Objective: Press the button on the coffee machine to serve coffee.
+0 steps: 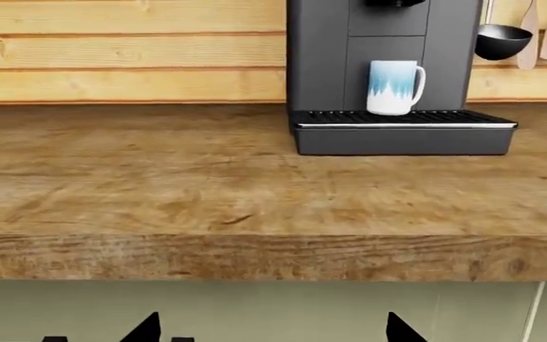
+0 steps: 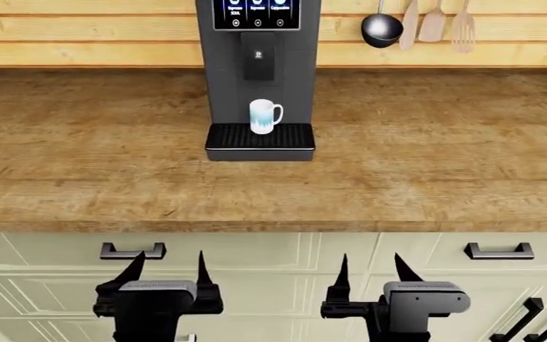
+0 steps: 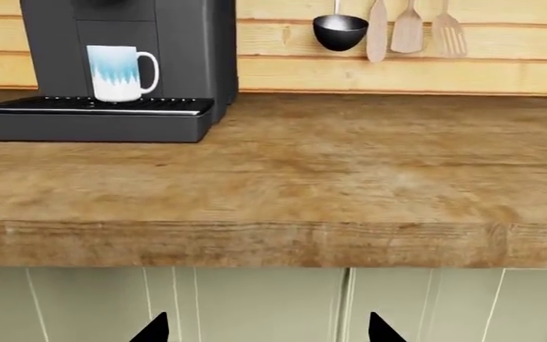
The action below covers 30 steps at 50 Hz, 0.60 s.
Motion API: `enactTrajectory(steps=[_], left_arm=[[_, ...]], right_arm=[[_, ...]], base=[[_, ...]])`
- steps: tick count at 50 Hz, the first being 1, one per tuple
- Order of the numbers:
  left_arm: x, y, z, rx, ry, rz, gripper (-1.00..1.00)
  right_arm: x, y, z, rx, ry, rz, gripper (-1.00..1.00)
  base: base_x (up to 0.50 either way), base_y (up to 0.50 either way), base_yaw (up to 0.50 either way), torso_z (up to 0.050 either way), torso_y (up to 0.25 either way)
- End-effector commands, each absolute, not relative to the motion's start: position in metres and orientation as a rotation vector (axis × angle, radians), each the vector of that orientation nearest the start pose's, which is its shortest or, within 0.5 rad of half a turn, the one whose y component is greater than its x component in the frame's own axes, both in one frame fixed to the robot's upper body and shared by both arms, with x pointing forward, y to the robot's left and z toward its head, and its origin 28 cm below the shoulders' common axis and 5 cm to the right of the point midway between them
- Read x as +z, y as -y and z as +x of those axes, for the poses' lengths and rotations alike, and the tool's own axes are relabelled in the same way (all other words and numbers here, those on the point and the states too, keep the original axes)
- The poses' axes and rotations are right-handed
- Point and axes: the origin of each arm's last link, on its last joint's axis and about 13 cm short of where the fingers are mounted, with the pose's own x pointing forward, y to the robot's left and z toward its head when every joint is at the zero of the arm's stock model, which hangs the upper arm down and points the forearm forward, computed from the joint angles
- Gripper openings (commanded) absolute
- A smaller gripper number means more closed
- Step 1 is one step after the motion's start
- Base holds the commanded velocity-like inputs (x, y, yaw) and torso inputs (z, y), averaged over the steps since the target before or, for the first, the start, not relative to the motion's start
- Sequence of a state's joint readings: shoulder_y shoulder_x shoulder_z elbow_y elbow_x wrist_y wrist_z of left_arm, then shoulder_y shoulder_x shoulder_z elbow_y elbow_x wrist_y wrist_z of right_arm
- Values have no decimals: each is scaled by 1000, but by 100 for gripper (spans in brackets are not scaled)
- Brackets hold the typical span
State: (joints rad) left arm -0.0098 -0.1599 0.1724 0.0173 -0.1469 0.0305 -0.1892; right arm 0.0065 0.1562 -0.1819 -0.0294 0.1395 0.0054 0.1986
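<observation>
The coffee machine [image 2: 257,64] is a tall dark-grey box at the back of the wooden counter, against the plank wall. Its black screen [image 2: 256,13] shows drink pictures with small buttons below. A white mug with a blue pattern [image 2: 264,116] stands on the ribbed drip tray [image 2: 259,137] under the spout block. The machine also shows in the left wrist view [image 1: 387,64] and the right wrist view [image 3: 131,64]. My left gripper [image 2: 167,274] and right gripper [image 2: 370,272] are open and empty, held low in front of the cabinet doors, well short of the machine.
A ladle [image 2: 380,27] and wooden utensils [image 2: 433,21] hang on the wall right of the machine. The counter's front edge [image 2: 273,221] lies between the grippers and the machine. Cabinet drawers with dark handles [image 2: 133,250] are below.
</observation>
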Motion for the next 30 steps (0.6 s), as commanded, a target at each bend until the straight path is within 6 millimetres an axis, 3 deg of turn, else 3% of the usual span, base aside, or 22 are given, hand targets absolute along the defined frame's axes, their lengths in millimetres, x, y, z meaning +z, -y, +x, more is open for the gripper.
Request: enactTrajectory(steps=[1,6,9,18,22,30], left_arm=[[61,-209,218,15,34,-17,100],[108,-206,224,-58,41,-23,100],[137,-207,233,-54,73,-15,100],[169,-225,254,-77,43,48,100],[178,-231,260,-62,51,63,100],[176,-237,268,-43,22,79,100]], right_arm=[[70,100,208,-22,106,-1,100],[99,111,214,-32,71,-21,100],[128,114,216,-22,73,-76,100],[176,141,229,-61,108,-124,100],[174,146,228,-65,108,-113,100],[173,155,233,-60,72,-137,100]], base=[[0,0,0,0,0],[0,0,0,0,0],[0,0,0,0,0],[0,0,0,0,0],[0,0,0,0,0],[30,0,0,0,0]])
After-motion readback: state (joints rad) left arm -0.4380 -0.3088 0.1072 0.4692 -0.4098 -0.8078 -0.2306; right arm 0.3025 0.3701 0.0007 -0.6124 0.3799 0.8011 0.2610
